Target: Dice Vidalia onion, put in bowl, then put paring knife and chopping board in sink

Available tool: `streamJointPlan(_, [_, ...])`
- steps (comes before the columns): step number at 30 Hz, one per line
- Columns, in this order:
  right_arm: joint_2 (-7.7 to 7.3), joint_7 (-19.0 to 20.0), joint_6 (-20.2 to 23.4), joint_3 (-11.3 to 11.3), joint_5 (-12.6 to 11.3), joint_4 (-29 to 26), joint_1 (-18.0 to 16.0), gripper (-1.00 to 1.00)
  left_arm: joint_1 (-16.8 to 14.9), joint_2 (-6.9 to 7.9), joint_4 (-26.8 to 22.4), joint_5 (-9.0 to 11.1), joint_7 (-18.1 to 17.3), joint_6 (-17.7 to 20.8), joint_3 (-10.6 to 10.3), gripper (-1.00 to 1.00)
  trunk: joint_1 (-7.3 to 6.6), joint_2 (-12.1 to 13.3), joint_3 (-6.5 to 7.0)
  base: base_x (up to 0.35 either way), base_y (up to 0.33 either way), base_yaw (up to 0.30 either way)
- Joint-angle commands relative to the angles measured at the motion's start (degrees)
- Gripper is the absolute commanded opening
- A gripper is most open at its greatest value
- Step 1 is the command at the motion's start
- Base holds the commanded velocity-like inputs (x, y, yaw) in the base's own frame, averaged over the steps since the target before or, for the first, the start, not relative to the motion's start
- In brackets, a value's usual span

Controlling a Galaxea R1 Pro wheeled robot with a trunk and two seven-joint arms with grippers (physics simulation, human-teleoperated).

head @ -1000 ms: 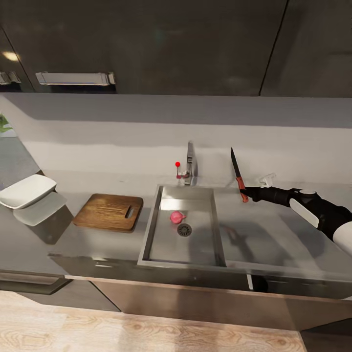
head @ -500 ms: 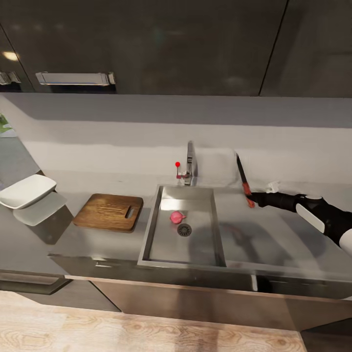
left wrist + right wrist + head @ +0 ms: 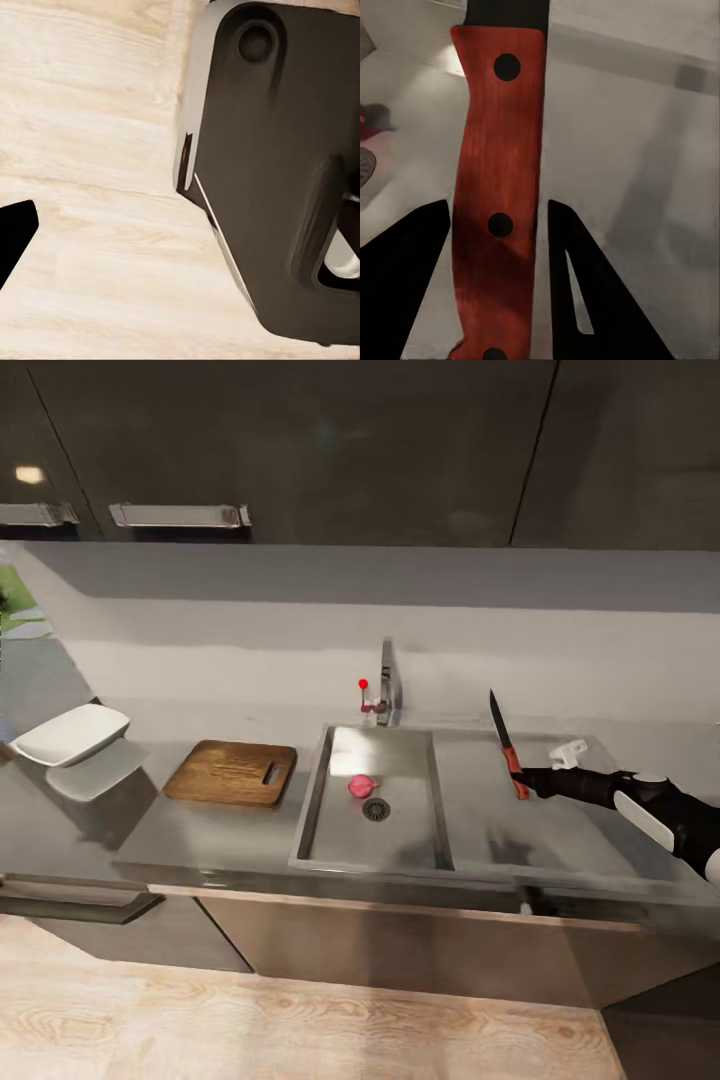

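Above the steel drainboard (image 3: 520,830), on the right side of the sink (image 3: 375,838), the right gripper (image 3: 527,780) is clamped on the reddish handle of the knife (image 3: 506,752). The dark blade points up and leans a little toward the wall. From the right wrist camera the handle (image 3: 499,202) with its dark rivets sits between the two dark fingers (image 3: 405,277).

Inside the basin the onion (image 3: 362,786) lies just beside the round drain (image 3: 376,810). The tap (image 3: 385,685) with its red knob (image 3: 363,684) stands behind the basin.

On the left of the sink the board (image 3: 232,773) lies flat on the countertop (image 3: 60,830), with the slot handle toward the sink. The white bowl (image 3: 72,734) stands further left, well apart from the board.

From the left wrist camera I see one dark fingertip (image 3: 13,238) of the left gripper over the wooden floor (image 3: 97,225), near the robot's dark base (image 3: 277,172); I cannot tell if this gripper is apart or together.
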Motion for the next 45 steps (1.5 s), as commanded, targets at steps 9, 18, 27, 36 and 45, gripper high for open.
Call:
streamJointPlan(9, [-0.06,0.0,1.3,0.0,-0.6,-0.2,-0.1,-1.0,2.9,-0.12,-0.1,0.0,-0.4,0.0,0.4,1.0,0.0,-0.1,-0.1,-0.34,0.0,0.0])
streamJointPlan(18, [-0.14,-0.3,20.7,-14.0,-0.5,-6.4,-0.1,-1.0,3.6,-0.19,-0.4,0.0,-0.2,0.0,0.2,1.0,0.0,-0.1,-0.1,-0.332,0.0,0.0])
streamJointPlan(27, [-0.06,-0.4,24.0,-14.7,-0.4,-12.3,-0.1,-1.0,3.6,-0.06,-31.0,0.0,-0.2,14.1,0.3,1.0,0.0,-0.1,-0.1,-0.074,0.0,0.0])
streamJointPlan(36, [-0.06,-1.9,24.0,-14.7,-0.2,-12.6,-0.1,-1.0,3.6,-0.22,-65.9,0.1,-0.3,42.0,0.1,1.0,0.0,-0.1,-0.1,-0.002,0.0,0.0])
streamJointPlan(45, [0.02,-2.2,24.0,-14.6,-0.2,-12.6,-0.1,-1.0,-5.3,0.18,-69.4,0.3,-0.3,48.2,0.2,1.0,0.0,-0.1,-0.1,0.0,0.0,0.0])
